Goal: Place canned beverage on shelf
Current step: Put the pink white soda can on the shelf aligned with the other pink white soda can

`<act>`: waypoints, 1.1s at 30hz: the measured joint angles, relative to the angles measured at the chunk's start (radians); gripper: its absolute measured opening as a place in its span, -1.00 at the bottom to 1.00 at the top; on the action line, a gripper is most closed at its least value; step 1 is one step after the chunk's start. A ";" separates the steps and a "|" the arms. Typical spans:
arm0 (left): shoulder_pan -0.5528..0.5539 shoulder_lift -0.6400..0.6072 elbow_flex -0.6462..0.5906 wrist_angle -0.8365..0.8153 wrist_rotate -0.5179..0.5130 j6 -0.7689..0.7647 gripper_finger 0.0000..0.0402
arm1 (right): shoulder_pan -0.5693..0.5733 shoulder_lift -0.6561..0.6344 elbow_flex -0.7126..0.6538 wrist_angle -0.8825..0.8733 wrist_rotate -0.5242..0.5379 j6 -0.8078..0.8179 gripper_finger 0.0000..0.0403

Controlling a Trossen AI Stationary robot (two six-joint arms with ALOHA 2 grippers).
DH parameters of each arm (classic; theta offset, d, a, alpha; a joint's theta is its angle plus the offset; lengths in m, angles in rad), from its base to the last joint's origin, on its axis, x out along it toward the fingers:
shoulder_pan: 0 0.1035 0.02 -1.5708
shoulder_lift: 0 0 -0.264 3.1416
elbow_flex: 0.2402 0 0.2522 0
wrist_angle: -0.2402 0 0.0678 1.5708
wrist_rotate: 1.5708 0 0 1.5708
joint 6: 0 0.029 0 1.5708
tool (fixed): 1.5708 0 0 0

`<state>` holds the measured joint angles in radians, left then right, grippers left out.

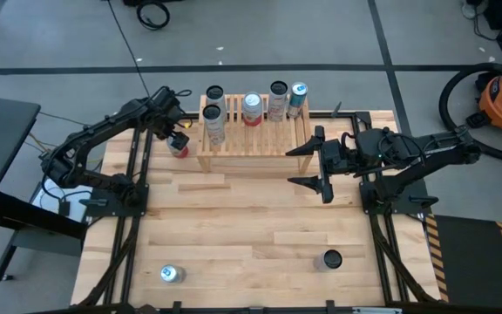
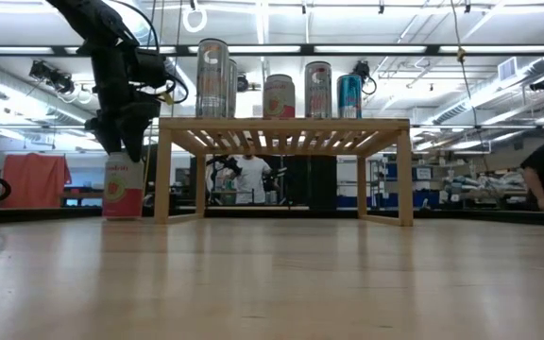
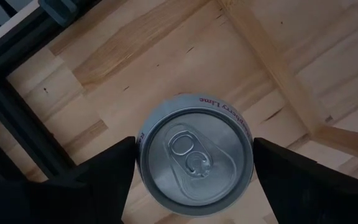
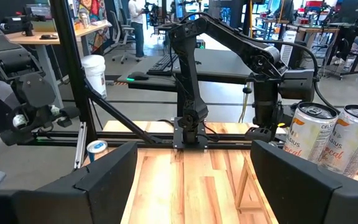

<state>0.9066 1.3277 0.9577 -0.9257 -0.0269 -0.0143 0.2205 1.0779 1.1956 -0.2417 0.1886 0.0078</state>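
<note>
- The left gripper (image 1: 179, 139) hangs straight above a red-and-white can (image 2: 123, 188) that stands on the bench (image 1: 234, 227) just left of the shelf (image 1: 253, 144), by its left legs. The wrist view looks straight down on the can's silver lid (image 3: 196, 162).
- Its jaws stand wide, one finger on each side of the can; whether the pads touch its wall I cannot tell. The can rests on the bench, not lifted.
- Judged from this, a top-down pinch is being lined up: a vertical approach keeps the can upright and clears the shelf's edge.
- The shelf sits at the far middle of the bench with five cans on its slatted top: two stand at the left end, and the other three are ranged along the far edge, so open slats remain on the near side.
- The right gripper (image 1: 316, 164) waits just right of the shelf, jaws wide and holding nothing, pointed toward it.
- Two more cans stand at the near edge: a light one (image 1: 172, 274) left, a dark one (image 1: 329, 260) right, likely awaiting their turn.
</note>
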 joint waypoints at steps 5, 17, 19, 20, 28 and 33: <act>0.000 0.000 0.000 -0.001 0.000 0.000 0.56 | 0.000 0.000 0.000 0.000 0.000 0.000 0.61; -0.001 0.000 -0.001 0.006 -0.001 0.036 0.56 | 0.000 0.000 0.000 0.000 0.000 0.000 0.61; -0.001 0.000 -0.001 0.007 -0.001 0.042 0.56 | 0.000 0.000 0.000 0.000 0.000 0.000 0.61; -0.001 0.000 -0.001 0.010 -0.001 0.041 0.56 | 0.000 0.000 0.000 0.000 0.000 0.000 0.61; -0.002 0.001 -0.002 0.018 -0.022 0.022 0.56 | 0.000 0.000 0.000 0.000 0.000 0.000 0.61; -0.001 0.002 -0.003 0.044 -0.027 0.038 0.56 | 0.000 0.000 0.000 0.000 0.000 -0.001 0.61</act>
<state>0.9052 1.3294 0.9546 -0.8821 -0.0539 0.0239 0.2204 1.0779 1.1957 -0.2417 0.1883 0.0071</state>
